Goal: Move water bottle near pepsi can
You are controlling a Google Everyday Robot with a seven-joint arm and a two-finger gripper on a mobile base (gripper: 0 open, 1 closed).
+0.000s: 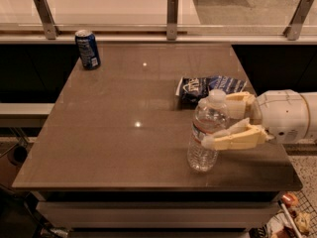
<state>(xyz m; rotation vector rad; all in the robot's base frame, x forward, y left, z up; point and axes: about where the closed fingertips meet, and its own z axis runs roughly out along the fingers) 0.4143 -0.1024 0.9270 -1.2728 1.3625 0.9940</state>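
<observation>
The water bottle (pixel 202 155), clear with a white cap, stands upright near the table's front right. My gripper (pixel 215 124) reaches in from the right and straddles it at label height. One cream finger (pixel 233 138) lies across the bottle's front and the other finger (pixel 240 104) is behind it, and the jaws are still closing on the bottle. The pepsi can (pixel 88 49), dark blue with a silver top, stands upright at the far left corner, well apart from the bottle.
A blue and white snack bag (pixel 205 87) lies just behind the bottle and the gripper. The brown table (pixel 124 113) has a glass rail with metal posts (pixel 172 17) along its far edge. The front edge is close to the bottle.
</observation>
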